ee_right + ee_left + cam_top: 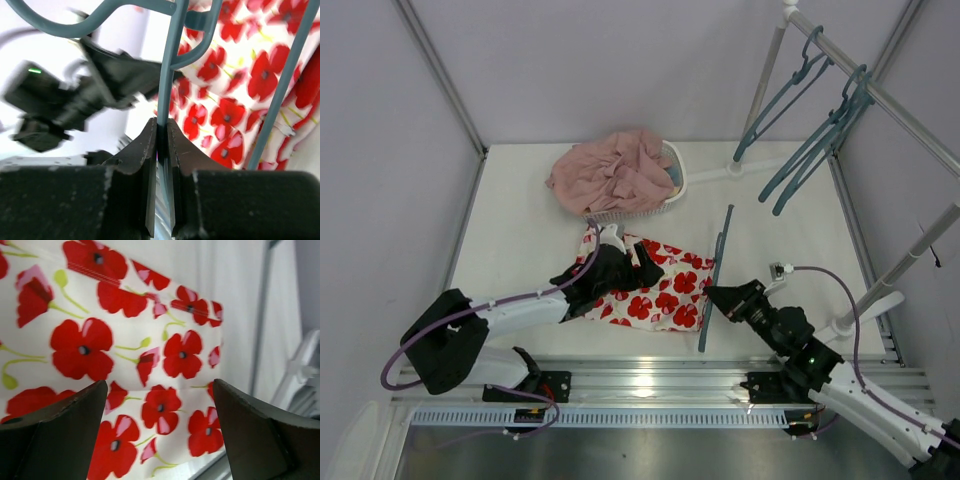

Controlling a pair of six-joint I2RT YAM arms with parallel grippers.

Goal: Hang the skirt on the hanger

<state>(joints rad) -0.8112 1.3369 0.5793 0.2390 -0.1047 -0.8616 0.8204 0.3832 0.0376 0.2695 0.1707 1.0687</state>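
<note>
The skirt point(670, 295) is white, printed all over with big red poppies — dark centres, pink flecks, yellow-green stems. The hanger point(717, 270) is teal-grey, as are the spare hangers point(817, 142). The other garment point(610, 172) is plain dusty pink, its basket point(678, 178) white, the surface point(520, 245) white too.

The left arm point(520, 312) hides the left part of the skirt point(672, 296) overhead.

the right claw point(161, 131) pinches a thin bar of the hanger point(172, 60), with the skirt point(226, 116) behind it.
</note>
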